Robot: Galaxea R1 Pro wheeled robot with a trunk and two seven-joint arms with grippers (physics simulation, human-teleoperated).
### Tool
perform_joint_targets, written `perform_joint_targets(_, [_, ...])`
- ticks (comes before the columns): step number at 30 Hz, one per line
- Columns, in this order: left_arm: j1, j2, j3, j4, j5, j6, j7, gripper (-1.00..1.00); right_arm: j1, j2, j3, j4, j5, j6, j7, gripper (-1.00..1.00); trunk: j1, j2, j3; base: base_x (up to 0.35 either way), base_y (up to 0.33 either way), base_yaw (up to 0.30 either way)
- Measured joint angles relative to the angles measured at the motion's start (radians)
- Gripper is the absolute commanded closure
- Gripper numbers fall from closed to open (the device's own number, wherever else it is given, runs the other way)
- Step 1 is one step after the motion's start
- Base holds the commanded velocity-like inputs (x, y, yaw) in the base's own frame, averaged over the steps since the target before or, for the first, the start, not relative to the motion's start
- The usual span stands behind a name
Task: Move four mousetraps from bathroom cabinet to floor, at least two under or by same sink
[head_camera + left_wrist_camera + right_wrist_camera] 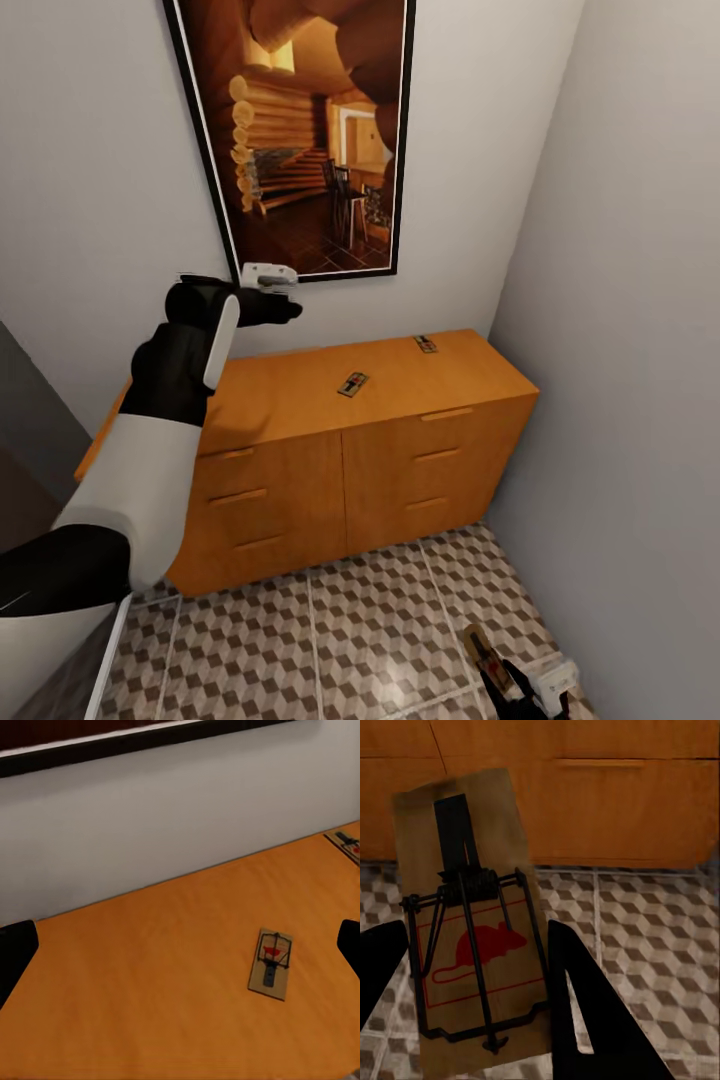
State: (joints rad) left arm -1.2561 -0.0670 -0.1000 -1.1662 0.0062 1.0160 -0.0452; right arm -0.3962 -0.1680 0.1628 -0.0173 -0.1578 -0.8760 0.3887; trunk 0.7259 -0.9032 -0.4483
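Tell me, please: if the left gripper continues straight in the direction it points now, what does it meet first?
Probably the cabinet top. The left gripper looks down onto bare wood, with a mousetrap a little to one side of its line. Depth is unclear.

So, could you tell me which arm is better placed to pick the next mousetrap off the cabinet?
Left: its gripper hovers open above the cabinet near the mousetrap, while the right gripper holds another.

White forearm shell (pixel 140 490), black wrist joints — black-fingered left pincer (pixel 283 296), white housing
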Motion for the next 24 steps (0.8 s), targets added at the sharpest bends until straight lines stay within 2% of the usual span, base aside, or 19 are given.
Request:
perform_joint_targets(1, [0.008,0.0,0.0,-0.001,0.0,-0.001,0.0,-1.0,0.005,-0.02,0.0,0.0,-0.019,-0.032,0.001,1.0,0.0,0.0,0.0,0.0,0.0,0.0])
perform_joint_targets(4, [0.021,0.008,0.001,-0.004,-0.001,-0.001,-0.001,-1.0,0.043,-0.042,0.009,0.002,-0.06,-0.081,0.003,1.0,0.0,0.0,0.0,0.0,0.0,0.0])
perform_joint_targets(7, [0.025,0.016,0.0,-0.005,-0.001,-0.001,-0.001,-1.0,0.102,-0.047,0.011,0.001,-0.078,-0.129,0.004,1.0,0.0,0.0,0.0,0.0,0.0,0.0])
perform_joint_targets(8, [0.027,0.018,0.0,-0.005,-0.001,-0.001,-0.001,-1.0,0.129,-0.048,0.009,0.001,-0.089,-0.168,0.004,1.0,0.0,0.0,0.0,0.0,0.0,0.0])
perform_joint_targets(11, [0.033,0.02,0.0,-0.005,0.0,-0.001,-0.001,-1.0,0.19,-0.045,0.01,0.001,-0.129,-0.169,0.004,1.0,0.0,0.0,0.0,0.0,0.0,0.0])
perform_joint_targets(13, [0.038,0.021,0.0,-0.006,-0.001,-0.001,-0.001,-1.0,0.261,-0.035,0.009,0.0,-0.21,-0.169,0.006,1.0,0.0,0.0,0.0,0.0,0.0,0.0])
perform_joint_targets(15, [0.04,0.021,0.0,-0.007,-0.001,-0.001,-0.002,-1.0,0.295,-0.026,0.008,-0.001,-0.264,-0.169,0.007,1.0,0.0,0.0,0.0,0.0,0.0,0.0])
perform_joint_targets(16, [0.041,0.021,0.001,-0.008,-0.001,-0.001,-0.001,-1.0,0.321,-0.016,0.008,-0.001,-0.323,-0.169,0.008,1.0,0.0,0.0,0.0,0.0,0.0,0.0])
perform_joint_targets(17, [0.042,0.021,0.001,-0.009,-0.001,-0.001,-0.001,-1.0,0.34,-0.003,0.008,-0.002,-0.382,-0.169,0.009,1.0,0.0,0.0,0.0,0.0,0.0,0.0])
perform_joint_targets(19, [0.044,0.021,0.001,-0.01,-0.001,-0.002,-0.001,-1.0,0.353,0.014,0.01,-0.003,-0.437,-0.169,0.01,1.0,0.0,0.0,0.0,0.0,0.0,0.0])
perform_joint_targets(20, [0.047,0.021,0.001,-0.01,-0.001,-0.002,-0.001,-1.0,0.361,0.033,0.011,-0.004,-0.481,-0.169,0.012,1.0,0.0,0.0,0.0,0.0,0.0,0.0])
perform_joint_targets(22, [0.05,0.021,0.001,-0.011,-0.001,-0.002,-0.001,-1.0,0.368,0.054,0.012,-0.006,-0.522,-0.169,0.015,1.0,0.0,0.0,0.0,0.0,0.0,0.0])
perform_joint_targets(24, [0.051,0.021,0.001,-0.012,-0.001,-0.002,-0.001,-1.0,0.371,0.066,0.012,-0.007,-0.543,-0.169,0.016,1.0,0.0,0.0,0.0,0.0,0.0,0.0])
